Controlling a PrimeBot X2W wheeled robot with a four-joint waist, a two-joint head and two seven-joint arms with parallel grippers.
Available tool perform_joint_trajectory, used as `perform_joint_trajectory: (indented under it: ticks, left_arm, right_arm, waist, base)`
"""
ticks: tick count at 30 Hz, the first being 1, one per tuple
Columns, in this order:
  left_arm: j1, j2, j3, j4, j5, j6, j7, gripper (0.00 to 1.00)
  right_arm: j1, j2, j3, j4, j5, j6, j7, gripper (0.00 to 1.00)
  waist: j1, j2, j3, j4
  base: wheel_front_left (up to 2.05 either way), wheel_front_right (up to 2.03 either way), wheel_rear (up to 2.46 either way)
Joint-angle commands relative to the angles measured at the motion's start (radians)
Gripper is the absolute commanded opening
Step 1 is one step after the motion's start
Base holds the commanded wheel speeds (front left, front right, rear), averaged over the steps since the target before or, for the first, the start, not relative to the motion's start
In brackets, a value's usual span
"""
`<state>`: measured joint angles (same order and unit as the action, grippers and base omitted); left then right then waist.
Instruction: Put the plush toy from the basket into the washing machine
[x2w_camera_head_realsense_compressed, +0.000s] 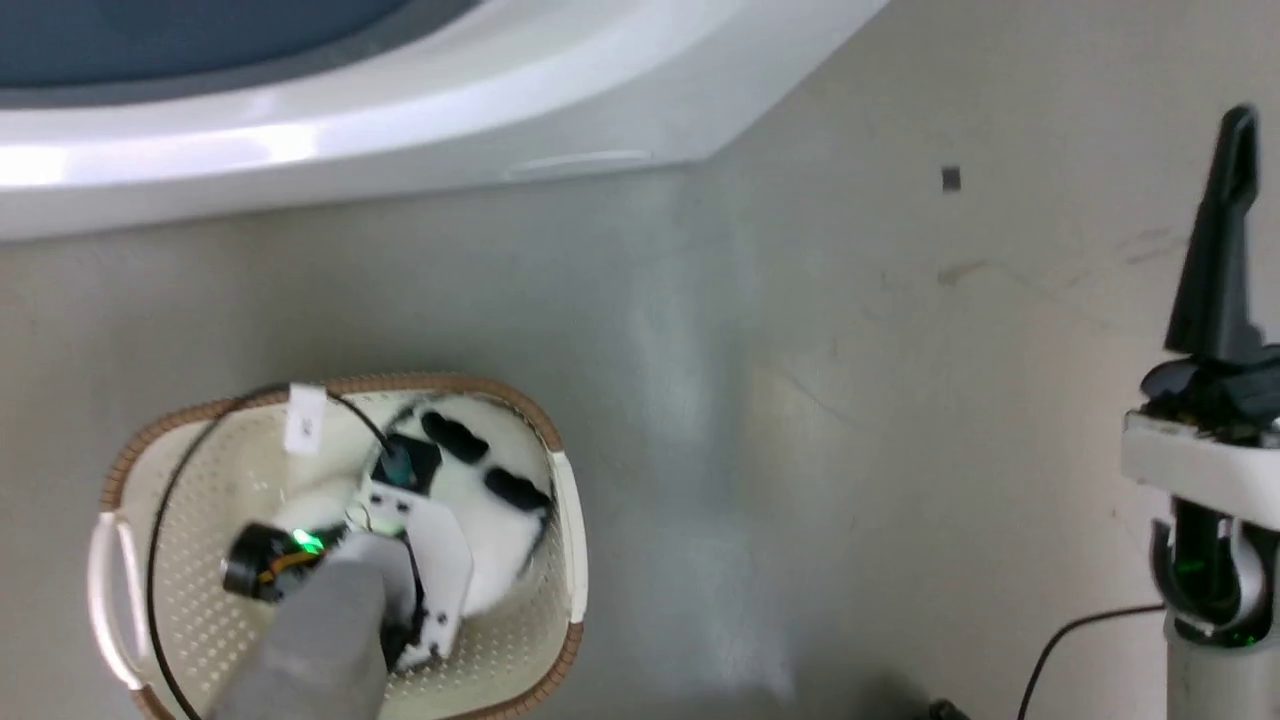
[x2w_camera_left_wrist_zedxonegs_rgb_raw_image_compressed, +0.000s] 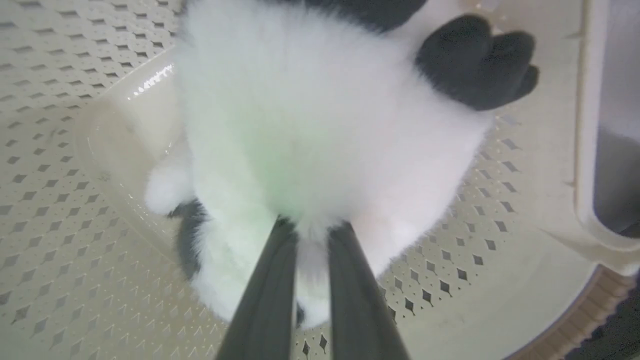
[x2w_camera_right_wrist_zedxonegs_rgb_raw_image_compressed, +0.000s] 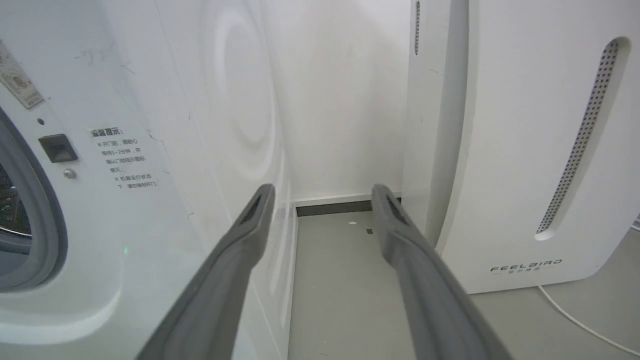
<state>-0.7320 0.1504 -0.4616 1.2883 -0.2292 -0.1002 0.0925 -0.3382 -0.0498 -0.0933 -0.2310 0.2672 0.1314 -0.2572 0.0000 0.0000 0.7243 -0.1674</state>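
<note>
In the right half of the basket (x2w_camera_head_realsense_compressed: 330, 385), down on the floor (x2w_camera_head_realsense_compressed: 800, 400), lies the plush toy (x2w_camera_left_wrist_zedxonegs_rgb_raw_image_compressed: 320, 125), a white fluffy lump with black patches at its far and right side. From where I stand its long axis seems to run far to near along the basket's right wall, though the arm hides much of it. The left claw (x2w_camera_left_wrist_zedxonegs_rgb_raw_image_compressed: 312, 227) has reached straight down into the basket and sits on the toy's near end. Its two dark fingers (x2w_camera_left_wrist_zedxonegs_rgb_raw_image_compressed: 270, 280) are drawn close together with a tuft of white fur nipped between the tips, so I take it as clamped on the toy. Whether the toy is off the basket floor I cannot tell.

The washing machine (x2w_camera_head_realsense_compressed: 400, 130) stands beyond the basket on its far side, so the toy must go up over the rim and away from the robot. The right claw (x2w_camera_right_wrist_zedxonegs_rgb_raw_image_compressed: 322, 192) hangs well apart at the right, fingers spread and empty, pointing at the gap between the machine and the FEELBIRD appliance (x2w_camera_right_wrist_zedxonegs_rgb_raw_image_compressed: 525, 150); the left arm is plainly the nearer one
</note>
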Motion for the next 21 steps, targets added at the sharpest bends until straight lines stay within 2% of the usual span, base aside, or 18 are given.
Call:
perform_joint_trajectory:
  ticks: [1,10,21]
  left_arm:
    - [0.017,-0.006,0.0,0.002,-0.005,-0.006,-0.01,0.0]
    - [0.109,-0.048,-0.026,0.002,-0.028,-0.023,-0.118,0.0]
    - [0.223,-0.071,-0.054,0.002,-0.058,-0.029,-0.231,0.0]
  right_arm:
    - [0.016,0.0,0.001,0.005,-0.011,-0.001,-0.005,1.0]
    - [0.107,0.0,0.015,0.049,-0.048,-0.001,-0.005,1.0]
    - [0.217,0.0,0.016,0.079,-0.07,-0.001,-0.005,1.0]
  waist:
    - [0.0,0.0,-0.047,0.015]
    - [0.0,0.0,-0.231,0.074]
    - [0.0,0.0,-0.422,0.134]
  base:
    - [0.0,0.0,0.0]
    - [0.0,0.0,0.0]
    - [0.0,0.0,0.0]
